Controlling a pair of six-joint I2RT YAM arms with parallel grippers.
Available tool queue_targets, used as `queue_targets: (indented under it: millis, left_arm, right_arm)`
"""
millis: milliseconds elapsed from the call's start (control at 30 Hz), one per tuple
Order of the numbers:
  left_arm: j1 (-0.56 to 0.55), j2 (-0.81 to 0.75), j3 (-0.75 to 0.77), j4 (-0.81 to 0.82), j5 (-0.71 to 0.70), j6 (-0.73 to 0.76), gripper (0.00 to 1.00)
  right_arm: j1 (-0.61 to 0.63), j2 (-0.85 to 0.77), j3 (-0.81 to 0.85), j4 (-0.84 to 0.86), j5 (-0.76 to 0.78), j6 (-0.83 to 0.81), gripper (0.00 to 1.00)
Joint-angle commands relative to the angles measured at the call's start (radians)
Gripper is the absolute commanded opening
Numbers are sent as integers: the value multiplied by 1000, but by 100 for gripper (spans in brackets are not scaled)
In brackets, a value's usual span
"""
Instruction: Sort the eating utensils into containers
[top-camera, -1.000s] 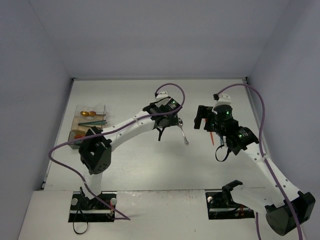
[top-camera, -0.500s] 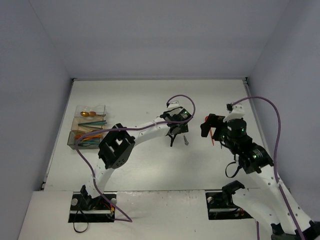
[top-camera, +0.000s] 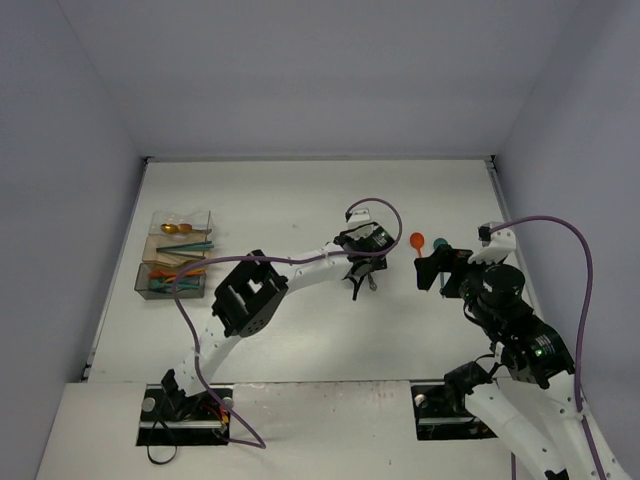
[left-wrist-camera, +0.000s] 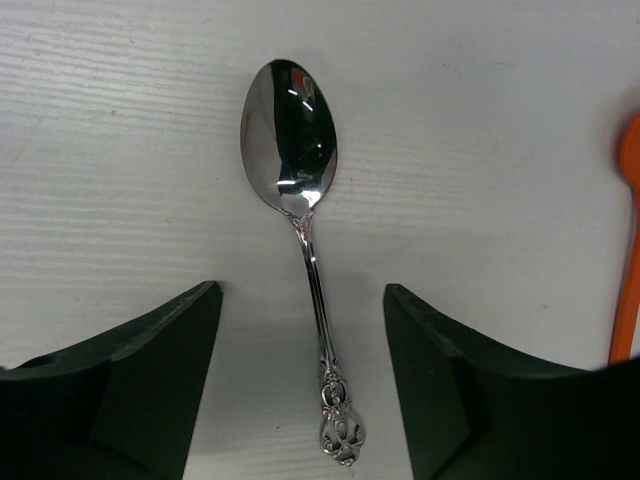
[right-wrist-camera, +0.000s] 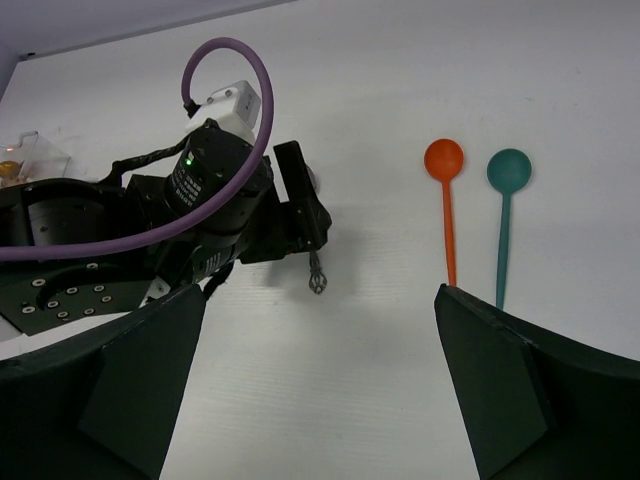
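While several coloured utensils already lie in the container (top-camera: 211, 228) at the left side of the counter (top-camera: 300, 195), the sort is judged partly complete, with three pieces seen outside it.

Done: the clear divided box holds gold pieces in its far compartment, teal and dark pieces in the middle one, and orange and teal pieces in the near one.

Outstanding: a silver spoon (left-wrist-camera: 289, 130) lies flat near the middle of the counter, well apart from the box. An orange spoon (right-wrist-camera: 444, 160) and a teal spoon (right-wrist-camera: 508, 170) lie side by side to its right, close together but not touching.

Jaws: the left gripper (top-camera: 363, 284) stands over the silver spoon with its jaws spread, one to either side of the ornate handle. Neither jaw touches it, so no grasp is made yet. The right gripper (right-wrist-camera: 316, 330) hangs near the orange and teal spoons with its jaws spread wide and nothing between them.

Step in hand, as judged: pickup of the silver spoon by the left arm, with its carry to the box to follow.

Not established:
- The overhead view hides most of the silver spoon under the left gripper.
- One jaw cuts off the handle ends of the orange and teal spoons in the right wrist view.
- The box contents are too small to count or to sort into spoons, forks and chopsticks.
- Whether any utensil lies beneath either arm cannot be told.
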Motion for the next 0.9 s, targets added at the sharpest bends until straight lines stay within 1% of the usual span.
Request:
queue_targets:
  millis: [0, 133, 200, 367, 467, 633, 800, 867]
  left_arm:
    - [-4, 14, 46, -62, -41, -56, 54]
    - [-4, 33, 57, -152, -56, -105, 39]
    - [-2, 51, 74, -199, -56, -115, 34]
    - [-1, 115, 134, -314, -40, -110, 32]
    - [-1, 127, 130, -365, -37, -124, 27]
    - [10, 74, 27, -386, -30, -132, 19]
    - [35, 7, -70, -383, -30, -115, 1]
    - [51, -34, -105, -381, -25, -96, 0]
  right_arm:
    - [-6, -10, 50, 6, -5, -22, 98]
    - [-6, -8, 63, 3, -5, -28, 99]
    - [-6, -5, 67, 1, -9, -32, 99]
    - [-6, 6, 82, 1, -16, -37, 99]
    - [-6, 7, 88, 1, -22, -42, 99]
    - [-7, 5, 94, 1, -25, -45, 99]
    - [-6, 11, 99, 1, -28, -50, 99]
    - [-6, 10, 101, 1, -31, -50, 99]
